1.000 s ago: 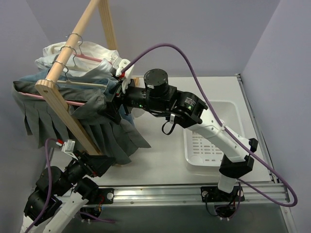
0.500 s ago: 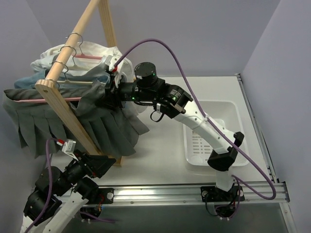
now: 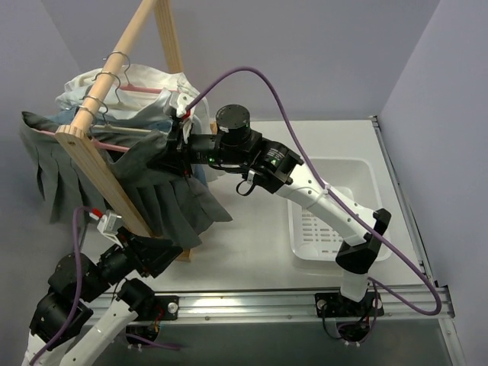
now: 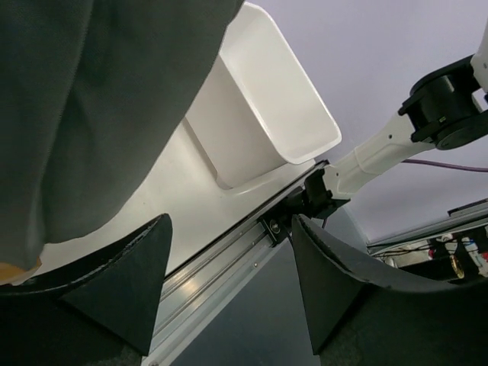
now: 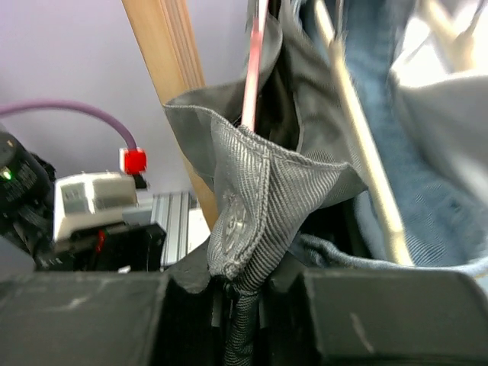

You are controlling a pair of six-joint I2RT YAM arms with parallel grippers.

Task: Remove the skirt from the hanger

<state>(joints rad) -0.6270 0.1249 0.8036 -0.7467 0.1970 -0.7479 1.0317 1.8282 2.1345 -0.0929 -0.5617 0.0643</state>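
Note:
The dark grey pleated skirt (image 3: pixel 164 202) hangs from the pink hanger (image 3: pixel 113 145) on the wooden rail. My right gripper (image 3: pixel 177 149) is shut on a fold of the skirt's waistband (image 5: pixel 259 198), which bunches up between its jaws. In the right wrist view the pink hanger (image 5: pixel 255 61) rises straight out of the waistband. My left gripper (image 3: pixel 169 254) sits low, below the skirt's hem, and is open with nothing between its fingers (image 4: pixel 130 282). The skirt (image 4: pixel 91 114) hangs just above it.
The wooden rail (image 3: pixel 99 168) slants across the left side. It also carries cream hangers (image 5: pixel 366 152), a light blue denim garment (image 5: pixel 427 152) and a white shirt (image 3: pixel 152 84) behind the skirt. A white basket (image 3: pixel 335 221) stands on the table to the right.
My right gripper has moved slightly left and shut on the skirt's waistband. The hanging clothes have swung on the rail. My left gripper's jaws have narrowed a little.

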